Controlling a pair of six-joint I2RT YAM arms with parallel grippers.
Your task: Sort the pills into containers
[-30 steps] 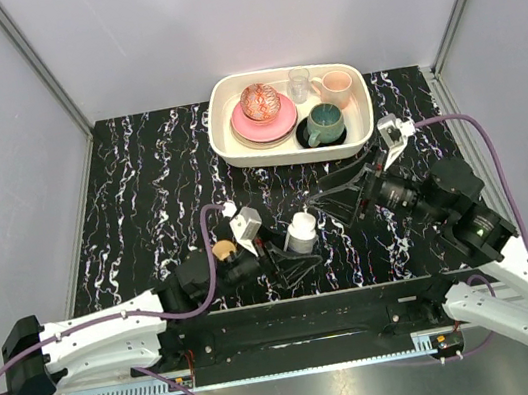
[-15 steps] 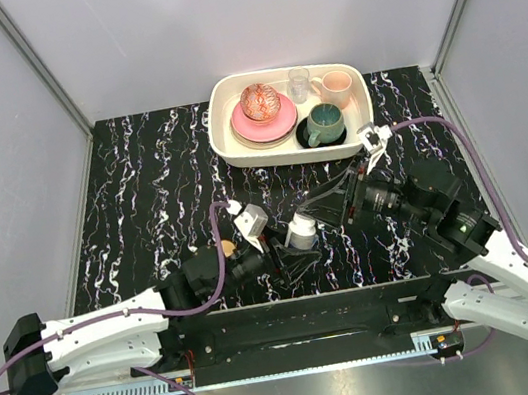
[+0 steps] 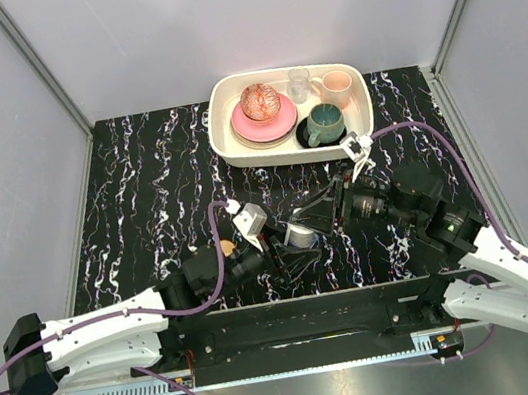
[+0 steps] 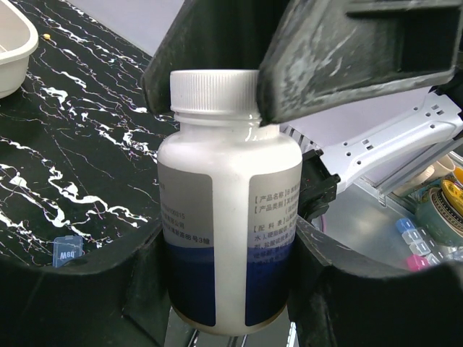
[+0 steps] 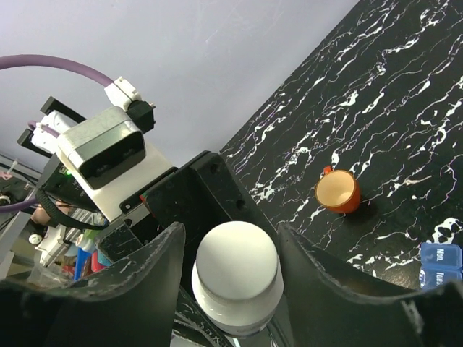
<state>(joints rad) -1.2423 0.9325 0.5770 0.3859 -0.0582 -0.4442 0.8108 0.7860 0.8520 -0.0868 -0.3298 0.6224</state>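
Observation:
A white pill bottle [image 3: 299, 235] with a grey-and-blue label [image 4: 228, 217] is held tilted in the air near the table's front edge. My left gripper [image 3: 288, 251] [image 4: 228, 233] is shut on the bottle's lower body. My right gripper [image 3: 306, 221] [image 5: 230, 231] reaches in from the right, and its jaws flank the white cap [image 5: 236, 260]. A thin gap still shows on one side of the cap. The small round orange cup [image 5: 338, 191] [image 3: 224, 249] sits left of the bottle. A corner of the blue pill box [image 5: 441, 264] shows beside it. No loose pills are visible.
A white tray [image 3: 235, 146] at the back holds a pink plate [image 3: 264, 121] with a patterned bowl, a teal mug [image 3: 325, 124], a pink cup [image 3: 335, 87] and a clear glass [image 3: 299, 82]. Black marbled tabletop [image 3: 142, 197] spreads to the left.
My right gripper has moved left and down onto the bottle's top, and its jaws have narrowed around the cap. The left gripper and the bottle have stayed put.

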